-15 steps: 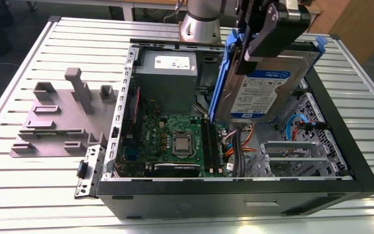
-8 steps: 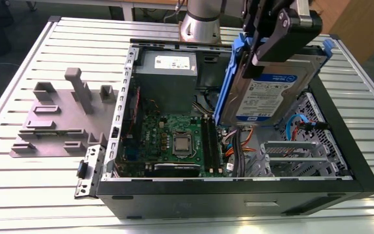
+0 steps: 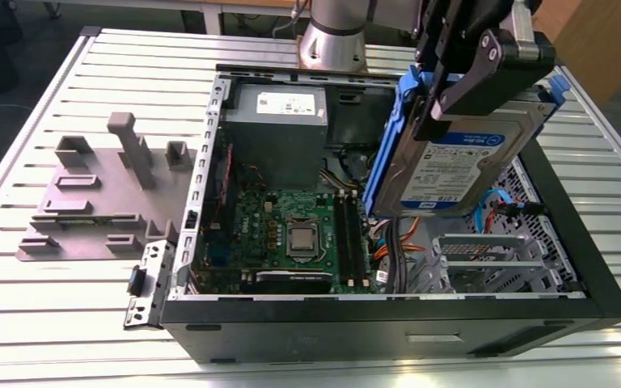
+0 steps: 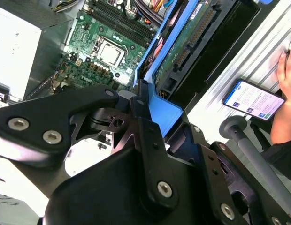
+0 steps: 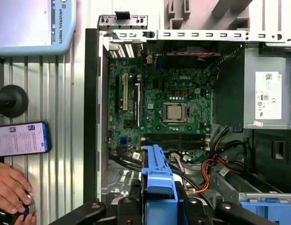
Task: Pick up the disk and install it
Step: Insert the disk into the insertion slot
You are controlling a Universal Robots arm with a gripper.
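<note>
Step in hand: carry/approach. Pick-up is done, install isn't.

- Claw (image 3: 453, 113) is clamped on the disk (image 3: 456, 174), gripping the top of its blue carrier. Both wrist views show the blue rail pinched between the black fingers (image 4: 145, 126).
- The disk hangs in the air, on edge and tilted, label facing the exterior camera. It touches nothing but the claw.
- It is inside the outline of the open computer case (image 3: 601, 279), towards the case wall on the exterior view's right. It is above the silver drive cage (image 3: 483, 259), beside the motherboard (image 3: 289, 234).
- In the second wrist view the disk's circuit-board side (image 4: 183, 47) faces the case wall.
- The grey slotted stand (image 3: 106, 186) sits on the table (image 3: 30, 323) outside the case wall on the exterior view's left, with nothing in it.
- A person's hand (image 5: 9, 187) and a phone (image 5: 21, 139) are on the table just outside the case.

My read on what seating calls for:
- The disk is well off the cage's plane, so it needs rotating until the rails line up with the cage guides.
- Then a straight, slow feed.
- The orange and blue cables (image 3: 391, 242) lie close below the disk's lower edge and could snag.
- The hand is close enough to the work area to keep an eye on.
</note>
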